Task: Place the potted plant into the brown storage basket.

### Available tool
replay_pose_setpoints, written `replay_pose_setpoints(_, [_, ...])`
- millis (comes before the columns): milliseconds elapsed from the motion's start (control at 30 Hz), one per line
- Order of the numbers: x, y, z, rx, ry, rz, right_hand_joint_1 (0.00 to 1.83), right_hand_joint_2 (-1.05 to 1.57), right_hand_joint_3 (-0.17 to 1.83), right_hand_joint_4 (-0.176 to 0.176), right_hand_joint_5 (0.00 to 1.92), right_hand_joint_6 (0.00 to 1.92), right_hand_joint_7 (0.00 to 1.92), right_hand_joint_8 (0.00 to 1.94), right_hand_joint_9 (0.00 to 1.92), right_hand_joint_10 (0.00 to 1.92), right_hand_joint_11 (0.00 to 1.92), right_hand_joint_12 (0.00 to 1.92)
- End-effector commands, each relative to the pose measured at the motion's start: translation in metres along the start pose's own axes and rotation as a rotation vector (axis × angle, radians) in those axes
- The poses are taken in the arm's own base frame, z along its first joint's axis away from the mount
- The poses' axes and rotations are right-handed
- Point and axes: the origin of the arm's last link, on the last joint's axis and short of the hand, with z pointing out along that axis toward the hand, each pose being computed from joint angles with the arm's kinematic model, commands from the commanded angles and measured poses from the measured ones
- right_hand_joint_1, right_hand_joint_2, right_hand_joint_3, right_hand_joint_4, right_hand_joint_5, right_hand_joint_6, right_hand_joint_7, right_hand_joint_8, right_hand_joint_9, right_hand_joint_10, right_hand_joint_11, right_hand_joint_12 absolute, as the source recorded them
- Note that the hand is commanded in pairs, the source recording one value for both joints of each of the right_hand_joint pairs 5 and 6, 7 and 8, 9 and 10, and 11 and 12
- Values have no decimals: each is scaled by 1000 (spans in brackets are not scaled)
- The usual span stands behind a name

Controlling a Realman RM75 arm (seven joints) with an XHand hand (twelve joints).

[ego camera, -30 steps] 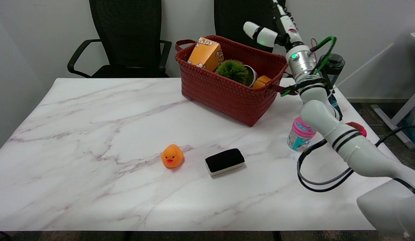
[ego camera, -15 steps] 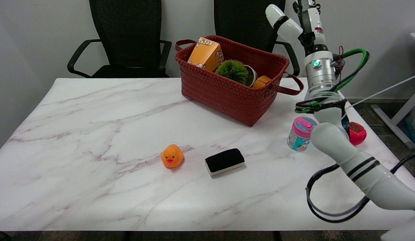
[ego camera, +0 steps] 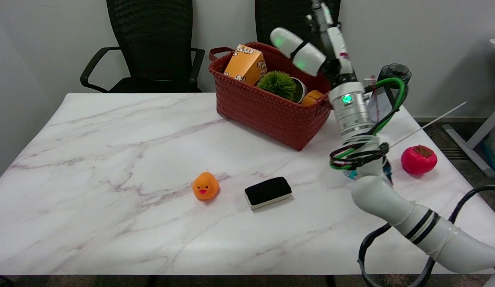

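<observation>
The plant [ego camera: 277, 84] lies on its side inside the basket [ego camera: 271, 109], between an orange box [ego camera: 245, 63] and an orange thing [ego camera: 312, 97]. The right hand [ego camera: 311, 44] hangs above the basket's right end, holding nothing, fingers apart. Near: a duck [ego camera: 205, 185], an eraser [ego camera: 268, 192]

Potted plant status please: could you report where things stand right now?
Right hand raised above the basket, holding nothing. Potted plant lying tilted inside the brown basket, beside the orange box. Nothing in the way.
</observation>
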Motion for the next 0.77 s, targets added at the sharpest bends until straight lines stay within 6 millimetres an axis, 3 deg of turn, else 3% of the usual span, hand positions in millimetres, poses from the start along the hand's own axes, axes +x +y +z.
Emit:
replay_pose_setpoints(33, [-125, -24, -59, 9, -157, 72, 697, 774, -175, 0, 0, 0, 0, 0, 51, 51, 178, 178])
replay_pose_setpoints(167, [-134, -22, -64, 9, -187, 55, 735, 757, -175, 0, 0, 0, 0, 0, 70, 70, 202, 202])
replay_pose_setpoints(767, [-137, -20, -86, -13, -219, 34, 783, 767, -174, 0, 0, 0, 0, 0, 101, 101, 253, 253])
